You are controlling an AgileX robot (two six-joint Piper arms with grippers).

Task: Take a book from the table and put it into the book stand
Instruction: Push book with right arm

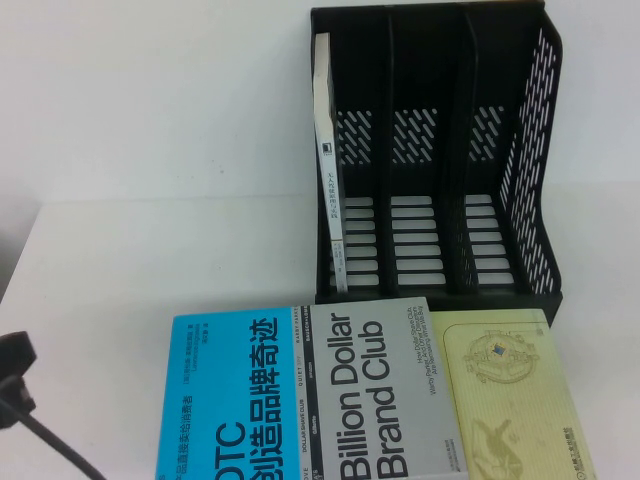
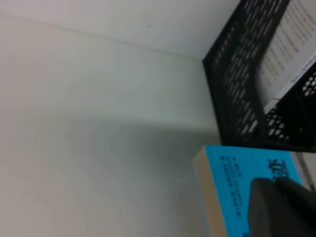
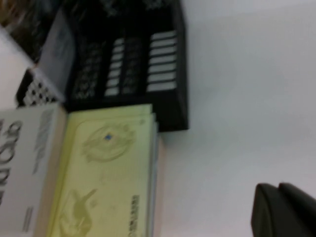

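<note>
The black left arm [image 1: 25,400] sits low at about eight o'clock in the high view, near the edge. The black left gripper [image 2: 281,205] is closed tight with nothing in it. The black right gripper [image 3: 284,210] shows only in its own wrist view.

Thin white-spined book [image 1: 330,165] standing upright, pale yellow book [image 1: 510,395] lying flat with an ornate emblem

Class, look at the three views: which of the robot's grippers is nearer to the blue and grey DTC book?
Left. The left gripper, jaws shut, hangs left of the DTC book's blue end. The right gripper is above bare table, beyond the yellow book.
</note>
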